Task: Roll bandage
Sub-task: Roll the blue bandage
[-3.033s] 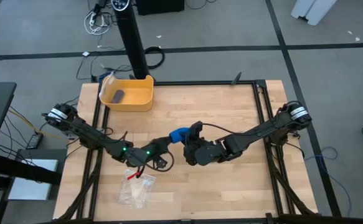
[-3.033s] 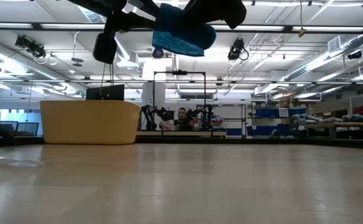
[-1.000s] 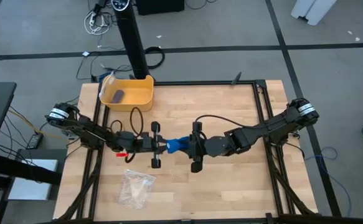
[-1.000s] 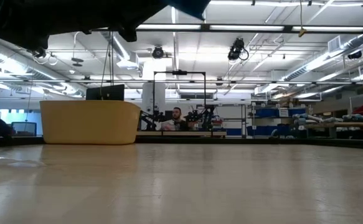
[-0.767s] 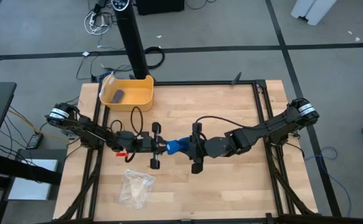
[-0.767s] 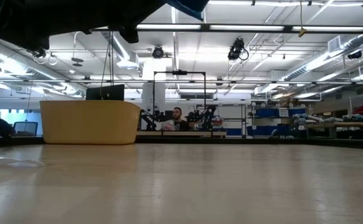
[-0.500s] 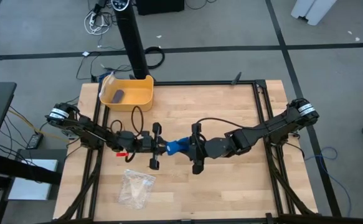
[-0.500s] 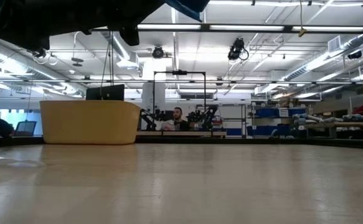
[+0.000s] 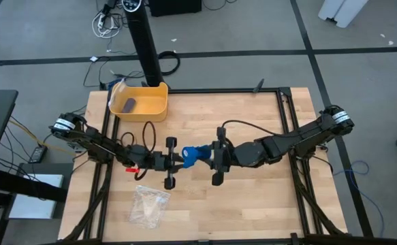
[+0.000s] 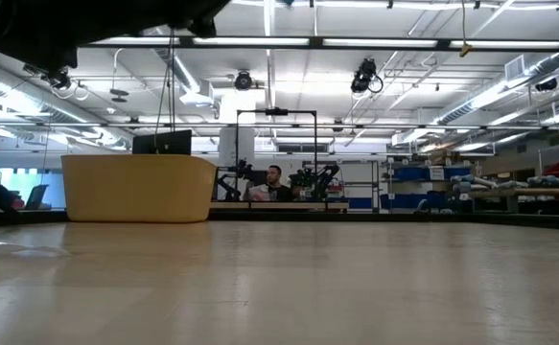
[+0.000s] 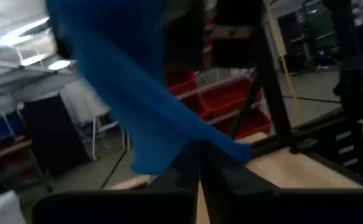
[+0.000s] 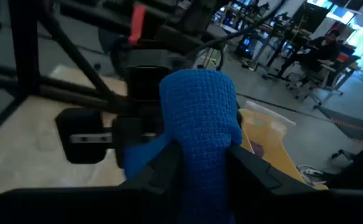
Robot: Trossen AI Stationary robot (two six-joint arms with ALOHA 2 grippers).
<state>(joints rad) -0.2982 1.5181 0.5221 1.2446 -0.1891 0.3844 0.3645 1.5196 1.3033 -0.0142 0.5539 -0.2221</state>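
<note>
Blue knit fabric, the bandage point(image 9: 192, 154) hangs in the high view above the middle of the counter point(image 9: 252, 116) between the two arms, the left pincer point(image 9: 182, 159) at its left end and the right pincer point(image 9: 210, 155) at its right. In the left wrist view the left pincer's fingers point(image 11: 187, 163) are pressed together on a corner of the loose tail, which drapes limp and light, so it judges soft and best pinched at an edge. In the right wrist view the right pincer, partly spread, pinches the rolled body, which looks squashy.
</note>
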